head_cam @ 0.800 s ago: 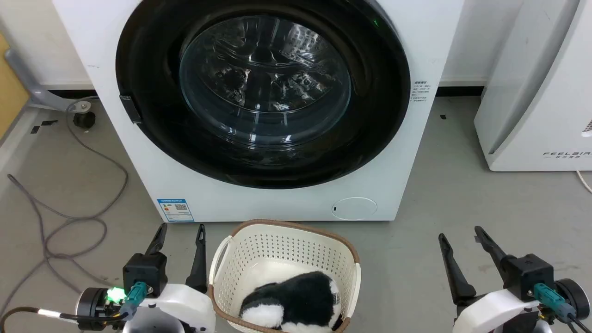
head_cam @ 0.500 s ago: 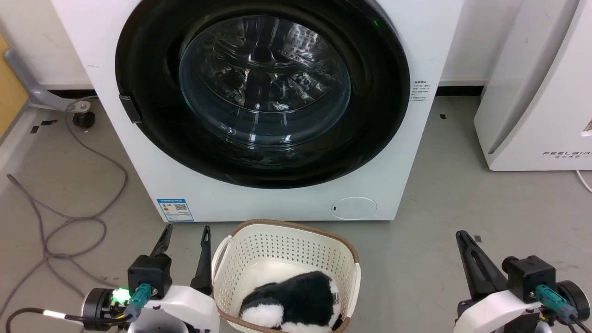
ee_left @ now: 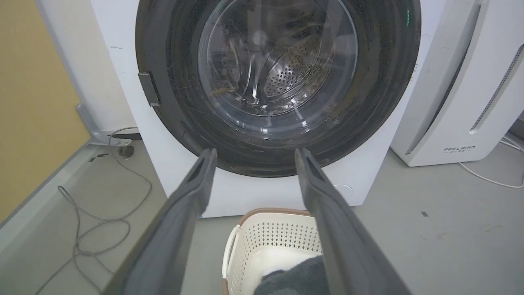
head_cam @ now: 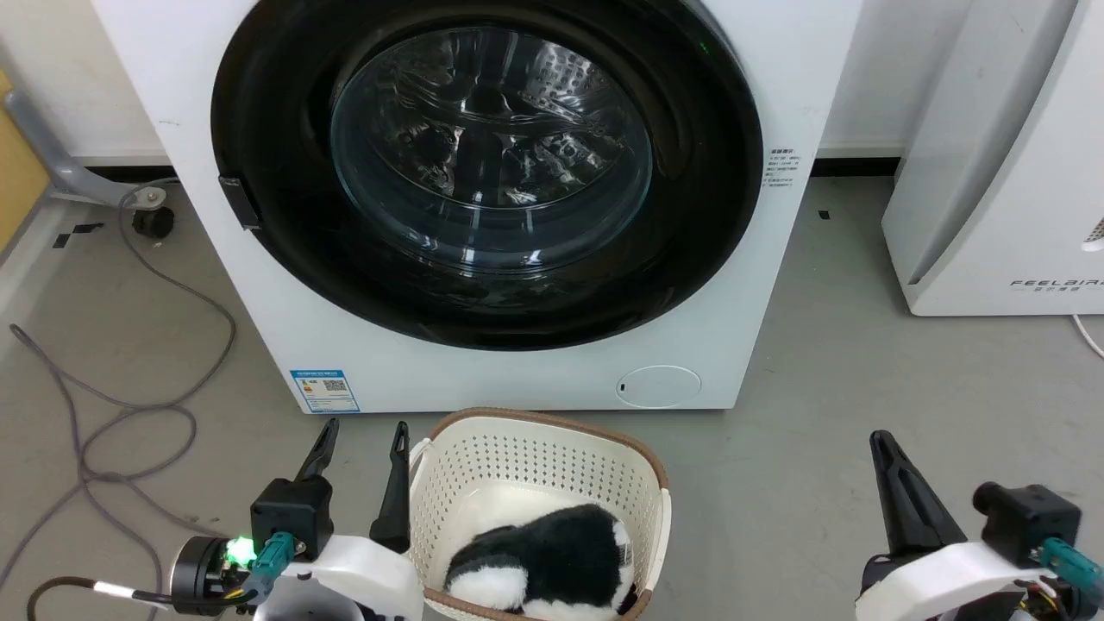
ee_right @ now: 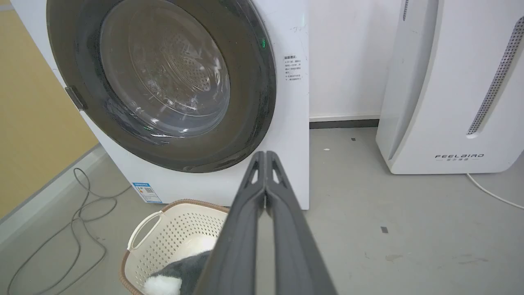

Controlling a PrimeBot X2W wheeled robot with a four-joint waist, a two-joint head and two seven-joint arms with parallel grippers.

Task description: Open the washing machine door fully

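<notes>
1. The door (head_cam: 487, 172) is seen shut, flush against the white front of the washer (head_cam: 483, 379), in the upper middle of the head view. No gap is seen along its black ring, so none of the opening is judged done.
2. The left gripper (head_cam: 365, 427) is held low before the washer, just left of the basket (head_cam: 535, 421). Its fingers are spread wide with nothing between them, well short of the door.
3. The right gripper (head_cam: 881, 440) is held low at the right, above bare floor (head_cam: 862, 362). Its fingers are pressed together and nothing is pinched.
4. The whole job is judged left: the reach, a hold on the rim, and the full swing outward.
5. A small dark tab (head_cam: 240, 201) is seen on the door's left edge; whether it is a catch or a hinge cannot be told.
6. The basket, holding a black-and-white plush toy (head_cam: 552, 552), stands just before the washer, below the door.
7. The floor is smooth and grey. A grey cable (head_cam: 129, 414) is looped at the left, and a white appliance (head_cam: 992, 172) stands to the right.
</notes>
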